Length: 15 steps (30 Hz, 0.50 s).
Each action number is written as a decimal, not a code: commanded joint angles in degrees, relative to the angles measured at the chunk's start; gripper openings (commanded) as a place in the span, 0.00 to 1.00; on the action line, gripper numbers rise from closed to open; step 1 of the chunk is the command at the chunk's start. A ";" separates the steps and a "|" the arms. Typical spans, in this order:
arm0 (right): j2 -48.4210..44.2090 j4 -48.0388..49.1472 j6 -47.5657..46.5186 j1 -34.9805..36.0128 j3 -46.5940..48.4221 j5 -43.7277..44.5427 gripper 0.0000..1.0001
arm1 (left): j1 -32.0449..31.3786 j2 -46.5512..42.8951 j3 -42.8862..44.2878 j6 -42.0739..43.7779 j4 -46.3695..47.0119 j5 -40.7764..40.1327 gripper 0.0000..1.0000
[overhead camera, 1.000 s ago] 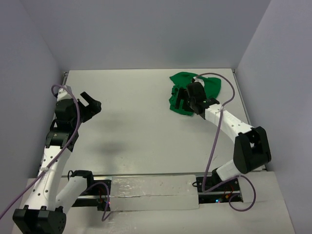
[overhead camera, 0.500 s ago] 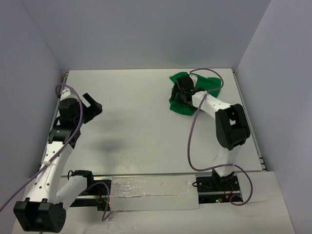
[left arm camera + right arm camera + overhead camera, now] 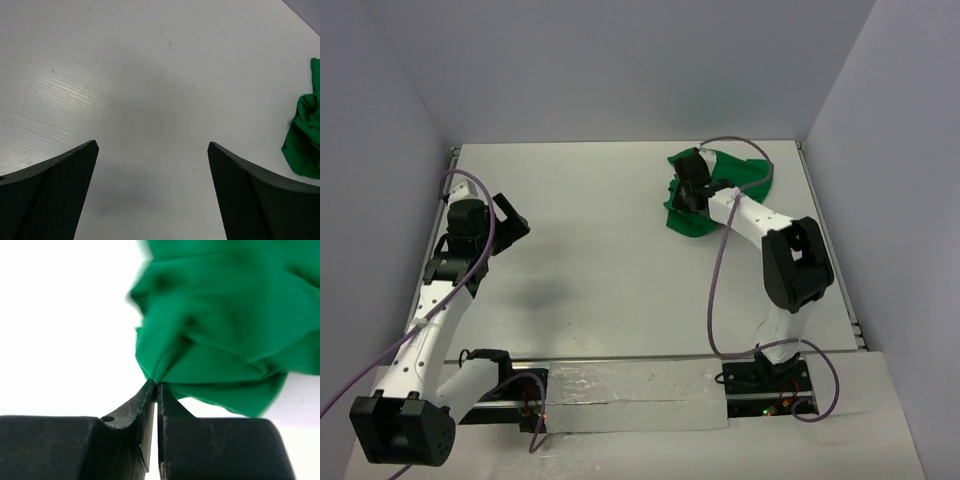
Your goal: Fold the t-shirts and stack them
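A bright green t-shirt (image 3: 705,215) lies crumpled at the back right of the table, also seen in the right wrist view as bunched folds (image 3: 215,340) and at the right edge of the left wrist view (image 3: 305,140). My right gripper (image 3: 692,193) sits over the left edge of the heap, shut on a pinch of the t-shirt's cloth at its fingertips (image 3: 155,385). My left gripper (image 3: 508,215) hovers over bare table at the left, far from the shirt, its fingers (image 3: 60,190) wide open with nothing between them.
The white table (image 3: 600,250) is boxed in by grey walls at the back and both sides. The right arm's purple cable (image 3: 735,148) loops over the t-shirt. A taped rail (image 3: 630,385) runs along the near edge between the arm bases.
My right gripper reached further back onto the t-shirt and shut on its cloth. The left arm sank slightly.
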 commanded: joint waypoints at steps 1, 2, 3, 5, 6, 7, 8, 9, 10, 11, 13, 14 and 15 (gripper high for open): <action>-11.90 4.15 -1.31 11.06 9.78 -4.20 0.09 | 0.46 2.55 4.17 -1.70 -3.13 -5.92 1.00; -12.49 4.06 -1.54 12.47 12.17 -4.89 0.09 | 0.55 3.18 4.83 -2.02 -4.09 -6.36 1.00; -13.14 4.06 -1.68 13.82 15.07 -5.97 0.09 | 0.73 3.83 6.08 -2.62 -5.22 -7.18 0.99; -14.69 4.43 -1.64 14.71 17.81 -7.06 0.09 | 1.19 4.46 7.39 -3.06 -6.47 -7.83 0.99; -15.92 4.71 -1.46 15.03 19.80 -7.91 0.09 | 1.51 4.52 8.46 -3.28 -7.54 -8.21 1.00; -16.39 5.53 -1.46 15.05 19.78 -7.83 0.09 | 1.57 4.50 8.70 -3.27 -7.70 -8.31 1.00; -18.52 7.13 -1.75 15.08 18.82 -7.33 0.09 | 1.79 4.43 9.70 -3.16 -8.40 -8.84 0.99; -19.86 8.14 -1.86 14.77 16.15 -6.86 0.09 | 1.90 4.44 10.28 -3.03 -8.80 -9.48 0.99; -21.77 9.21 -2.07 14.07 12.76 -6.09 0.09 | 2.11 4.51 11.34 -3.10 -9.65 -10.46 1.00; -22.77 9.64 -1.79 13.21 10.28 -5.46 0.09 | 2.29 4.52 12.69 -3.11 -10.36 -10.97 1.00; -24.55 11.20 1.88 7.97 1.81 -7.86 0.09 | 2.75 4.38 13.77 -3.17 -10.95 -10.67 0.99; -25.35 13.12 4.14 4.59 -3.25 -9.95 0.09 | 2.92 4.13 14.27 -3.13 -10.74 -9.88 1.00; -25.85 14.74 5.94 0.78 -7.40 -11.62 0.10 | 3.05 3.96 14.72 -3.14 -10.48 -9.16 1.00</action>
